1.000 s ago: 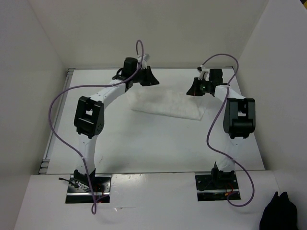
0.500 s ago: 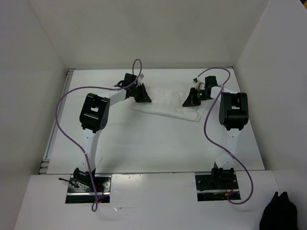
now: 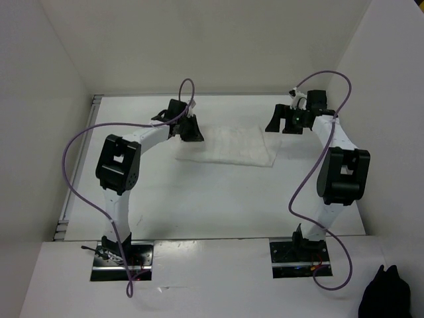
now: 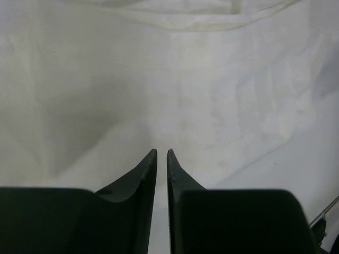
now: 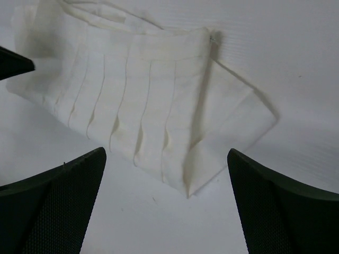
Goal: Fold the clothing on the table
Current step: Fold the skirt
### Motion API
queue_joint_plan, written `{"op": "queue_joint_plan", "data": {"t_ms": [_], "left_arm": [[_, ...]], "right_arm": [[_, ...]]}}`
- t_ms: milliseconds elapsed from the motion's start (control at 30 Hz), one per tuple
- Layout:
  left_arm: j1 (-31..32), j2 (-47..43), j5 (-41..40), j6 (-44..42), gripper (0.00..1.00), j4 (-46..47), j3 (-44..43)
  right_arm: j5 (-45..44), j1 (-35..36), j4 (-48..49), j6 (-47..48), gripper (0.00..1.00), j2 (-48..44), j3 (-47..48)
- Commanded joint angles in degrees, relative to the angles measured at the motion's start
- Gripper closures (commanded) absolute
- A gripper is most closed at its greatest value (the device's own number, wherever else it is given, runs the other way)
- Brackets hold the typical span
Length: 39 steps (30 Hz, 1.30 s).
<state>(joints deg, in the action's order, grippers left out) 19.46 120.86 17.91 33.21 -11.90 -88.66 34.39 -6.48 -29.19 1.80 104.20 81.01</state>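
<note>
Clothing [image 3: 228,146]: white pleated garment, lying flat on the table [image 3: 199,205], far centre, between the two grippers. Left gripper [image 4: 162,152]: jaws nearly together with a thin slit between them, tips over the garment's left part; no cloth seen pinched. Right gripper [image 5: 165,154]: jaws spread wide, holding nothing; the garment's right corner lies below and between them.
</note>
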Motion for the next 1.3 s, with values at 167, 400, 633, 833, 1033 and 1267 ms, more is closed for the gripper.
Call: {"op": "queue_joint_plan", "data": {"t_ms": [167, 400, 633, 833, 1033, 1267], "left_arm": [[0.93, -7.39, -5.86, -5.43, 0.8, -3.3, -0.63], [-0.83, -10.81, -6.48, -5.44, 0.79, -3.3, 1.99], [-0.83, -11.96, -6.49, -5.44, 0.79, -3.83, 3.85], [-1.36, -12.49, -7.54, -5.44, 0.79, -4.36, 5.43], [-1.36, -13.02, -8.06, -5.44, 0.78, -5.5, 6.05], [-1.88, -14.07, -8.6, -5.44, 0.78, -6.03, 7.19]], "right_arm": [[-7.24, 0.42, -10.62, 3.73, 0.0, 9.15, 3.18], [-9.95, -0.11, -9.75, 1.28, 0.0, 11.02, 5.3], [-10.49, -0.11, -9.04, 1.27, 0.0, 13.21, 3.11], [-6.01, -0.11, -9.04, 1.27, 0.0, 16.2, 3.09], [-3.46, 1.56, -9.57, 1.27, 0.04, 20.33, 5.64], [-2.14, 2.7, -9.39, 0.22, 0.27, 23.58, 7.32]]}}
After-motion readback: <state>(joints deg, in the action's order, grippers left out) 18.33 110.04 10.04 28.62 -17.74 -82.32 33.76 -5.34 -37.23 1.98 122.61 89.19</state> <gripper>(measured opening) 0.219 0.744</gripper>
